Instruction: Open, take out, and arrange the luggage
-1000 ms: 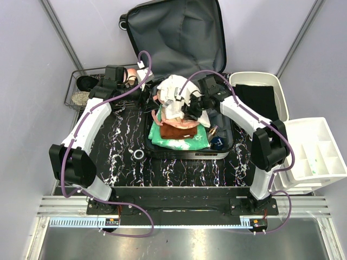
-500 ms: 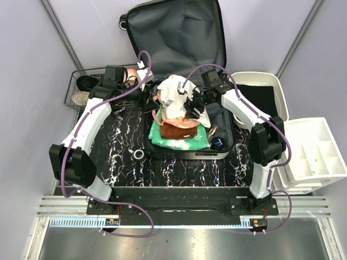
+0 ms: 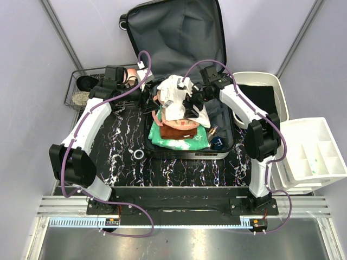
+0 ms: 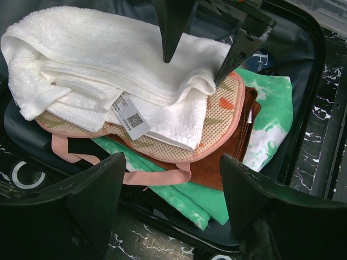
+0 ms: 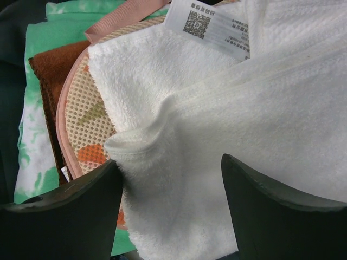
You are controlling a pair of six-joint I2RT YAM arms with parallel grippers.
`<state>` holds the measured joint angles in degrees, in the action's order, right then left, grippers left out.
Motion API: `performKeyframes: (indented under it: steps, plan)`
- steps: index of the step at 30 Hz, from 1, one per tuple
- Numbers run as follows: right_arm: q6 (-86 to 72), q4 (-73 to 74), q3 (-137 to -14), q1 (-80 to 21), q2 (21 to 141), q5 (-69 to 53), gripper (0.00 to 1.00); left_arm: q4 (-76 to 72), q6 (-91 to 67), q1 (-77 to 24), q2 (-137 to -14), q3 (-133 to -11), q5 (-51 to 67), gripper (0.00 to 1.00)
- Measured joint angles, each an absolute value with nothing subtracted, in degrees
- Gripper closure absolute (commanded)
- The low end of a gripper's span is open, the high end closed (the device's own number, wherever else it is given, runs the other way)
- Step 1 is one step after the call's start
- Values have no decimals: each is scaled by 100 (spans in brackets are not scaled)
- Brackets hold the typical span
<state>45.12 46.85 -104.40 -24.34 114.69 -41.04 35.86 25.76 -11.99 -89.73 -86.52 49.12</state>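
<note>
1. Lying open on the black marbled table [image 3: 119, 146], the luggage [image 3: 227, 132] sits between the two arms, its grey-lined lid propped up against the back wall.
2. Inside it, a white towel [image 4: 108, 59] tops a pile of an orange mesh bag [image 4: 217, 116], a brown cloth [image 4: 222, 176] and a green tie-dye cloth [image 4: 271, 114].
3. Right gripper [image 5: 168, 162]: fingers spread wide either side of a towel fold, tips at its surface, not clamped.
4. Left gripper [image 4: 172, 160]: fingers apart, holding nothing, hovering over the luggage's left side.
</note>
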Motion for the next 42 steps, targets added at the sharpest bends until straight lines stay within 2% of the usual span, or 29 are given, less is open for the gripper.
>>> performKeyframes:
  steps: [2, 4, 8, 13, 14, 17, 18, 20, 21, 23, 24, 26, 30, 42]
  plan:
    - [4449, 4748, -10591, -2414, 11574, -4123, 32, 3614, 2576, -1199, -8973, -8652, 4915, 25]
    - [4392, 4775, -10634, -2403, 11631, -4115, 34, 3636, 2587, -1199, -8973, -8652, 4915, 25]
    - [4340, 4790, -10634, -2399, 11703, -4040, 20, 3638, 2611, -1199, -8973, -8652, 4915, 26]
    - [4372, 4554, -10398, -2456, 11666, -3909, 14, 3638, 2615, -1199, -8973, -8652, 4915, 26]
    - [4403, 4407, -10208, -2486, 11607, -3841, 15, 3640, 2615, -1197, -8973, -8652, 4917, 25]
    - [4504, 4099, -9800, -2606, 11454, -3634, 26, 3640, 2617, -1197, -8973, -8652, 4917, 26]
    - [4525, 4003, -9721, -2650, 11410, -3535, 42, 3640, 2617, -1197, -8973, -8652, 4917, 26]
    - [4550, 3857, -9703, -2709, 11386, -3339, 53, 3640, 2622, -1197, -8973, -8652, 4917, 26]
    - [4545, 3791, -9703, -2722, 11386, -3262, 64, 3640, 2633, -1197, -8973, -8652, 4915, 26]
    - [4519, 3706, -9703, -2727, 11386, -3122, 76, 3640, 2650, -1197, -8973, -8652, 4917, 26]
    - [4499, 3686, -9703, -2727, 11380, -3061, 86, 3642, 2655, -1197, -8973, -8652, 4915, 26]
    - [4504, 3662, -9703, -2724, 11349, -2989, 100, 3642, 2659, -1197, -8973, -8652, 4915, 26]
    - [4525, 3688, -9776, -2668, 11253, -2897, 100, 3642, 2661, -1197, -8973, -8652, 4915, 26]
    - [4486, 3826, -11028, -1898, 10930, -2733, 100, 3642, 2674, -1188, -8973, -8654, 4917, 26]
